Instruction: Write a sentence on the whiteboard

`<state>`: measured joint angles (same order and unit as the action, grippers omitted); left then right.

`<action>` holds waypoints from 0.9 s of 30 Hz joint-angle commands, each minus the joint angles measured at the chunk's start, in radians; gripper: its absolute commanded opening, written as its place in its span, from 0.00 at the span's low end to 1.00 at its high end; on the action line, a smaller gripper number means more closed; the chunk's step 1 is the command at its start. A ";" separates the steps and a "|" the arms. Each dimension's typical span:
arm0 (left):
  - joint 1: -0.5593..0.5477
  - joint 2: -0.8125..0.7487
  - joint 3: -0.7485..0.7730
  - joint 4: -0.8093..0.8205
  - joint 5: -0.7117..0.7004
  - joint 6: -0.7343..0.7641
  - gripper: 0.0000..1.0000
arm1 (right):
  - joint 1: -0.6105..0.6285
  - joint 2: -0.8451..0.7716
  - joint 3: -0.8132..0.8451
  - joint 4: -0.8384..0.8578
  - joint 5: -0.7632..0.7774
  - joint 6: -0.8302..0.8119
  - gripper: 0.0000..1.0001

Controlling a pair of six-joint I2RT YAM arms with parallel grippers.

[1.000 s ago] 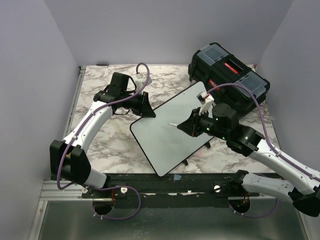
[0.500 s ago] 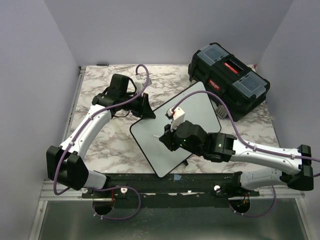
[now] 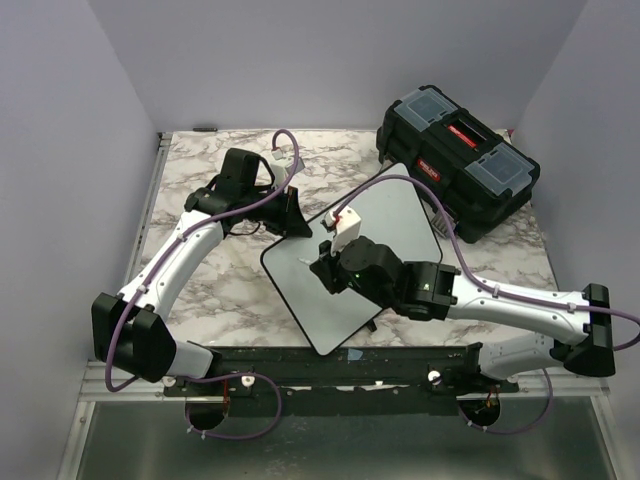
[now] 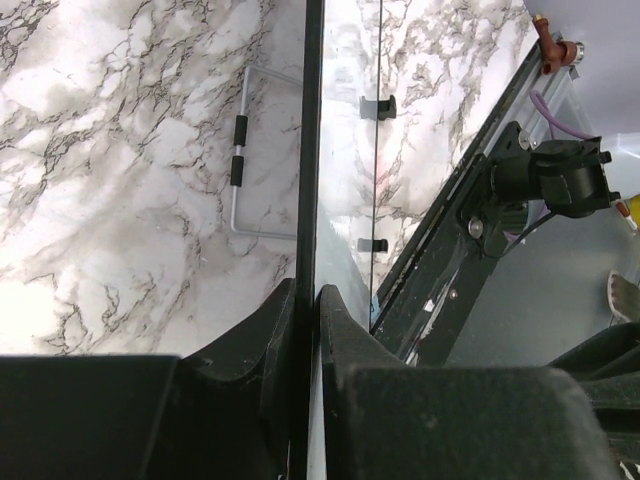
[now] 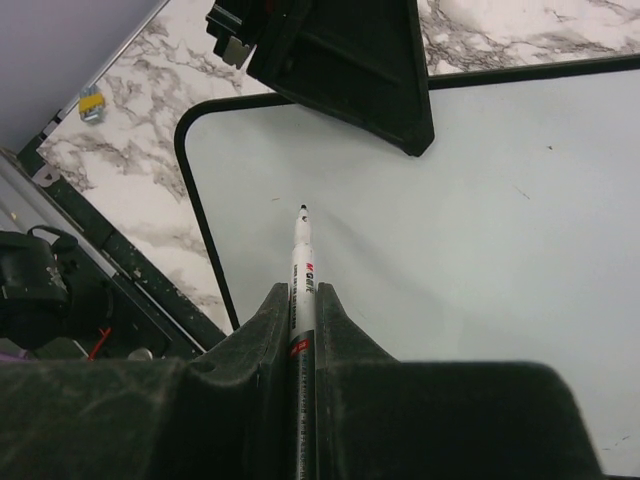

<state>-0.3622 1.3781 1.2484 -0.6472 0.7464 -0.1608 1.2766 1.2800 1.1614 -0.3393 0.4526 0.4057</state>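
The whiteboard (image 3: 395, 215) lies tilted on the marble table, its surface blank with no written words showing. My left gripper (image 3: 296, 222) is shut on the board's far left edge; in the left wrist view the thin black rim (image 4: 311, 150) runs between my jaws (image 4: 308, 300). My right gripper (image 3: 325, 265) is shut on a white marker (image 5: 303, 270), its black tip pointing at the board (image 5: 480, 200) near its left corner. I cannot tell whether the tip touches. The left gripper (image 5: 370, 70) shows just beyond the tip.
A black toolbox (image 3: 458, 160) stands at the back right, close to the board's far corner. A wire stand (image 4: 238, 160) lies under the board. The table's black front rail (image 3: 350, 360) runs just below the board's near corner.
My right arm has swung left across the board, carrying the marker from the board's middle to its left part. The left gripper has stayed clamped on the rim.
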 commanded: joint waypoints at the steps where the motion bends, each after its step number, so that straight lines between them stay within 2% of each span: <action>1: -0.001 -0.011 0.010 0.057 -0.093 0.024 0.00 | 0.009 0.028 0.045 0.045 0.043 -0.028 0.01; 14: -0.007 -0.016 0.012 0.054 -0.102 0.026 0.00 | 0.008 0.091 0.072 0.049 0.095 -0.027 0.01; 27: -0.010 -0.012 0.019 0.048 -0.100 0.028 0.00 | 0.008 0.090 0.019 0.030 0.079 0.005 0.01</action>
<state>-0.3710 1.3781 1.2484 -0.6388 0.7326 -0.1627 1.2766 1.3659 1.2022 -0.3077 0.5117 0.3923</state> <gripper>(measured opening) 0.131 0.126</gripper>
